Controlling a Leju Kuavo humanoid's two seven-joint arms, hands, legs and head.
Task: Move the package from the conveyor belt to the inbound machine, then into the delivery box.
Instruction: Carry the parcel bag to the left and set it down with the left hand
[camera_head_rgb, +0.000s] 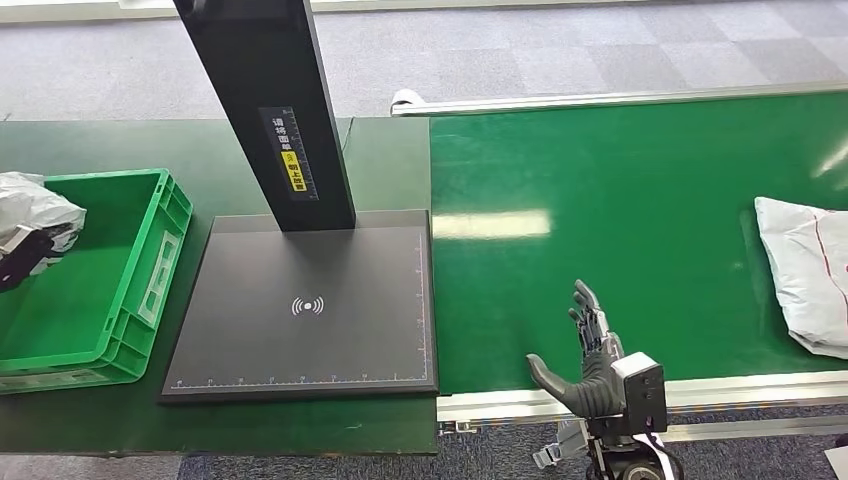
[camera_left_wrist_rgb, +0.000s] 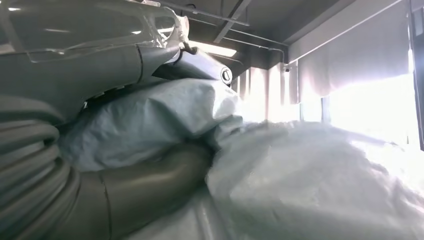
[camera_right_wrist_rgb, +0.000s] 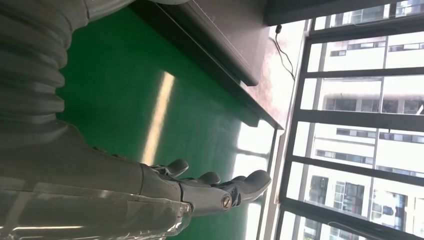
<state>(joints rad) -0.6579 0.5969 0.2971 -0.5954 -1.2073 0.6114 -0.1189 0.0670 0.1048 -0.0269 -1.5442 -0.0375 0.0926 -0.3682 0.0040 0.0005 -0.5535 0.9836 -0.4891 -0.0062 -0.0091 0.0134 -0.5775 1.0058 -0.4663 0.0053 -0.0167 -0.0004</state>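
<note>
The left hand (camera_head_rgb: 22, 258) grips a white package (camera_head_rgb: 30, 205) over the green delivery box (camera_head_rgb: 150, 290), beside the inbound machine (camera_head_rgb: 310, 300). The right hand (camera_head_rgb: 590, 360) hangs over the conveyor belt (camera_head_rgb: 640, 220), fingers apart, holding nothing, well apart from another white package (camera_head_rgb: 810, 270).

Grey carpet tiles (camera_head_rgb: 600, 50); bright barred windows (camera_right_wrist_rgb: 360, 125) beyond.
</note>
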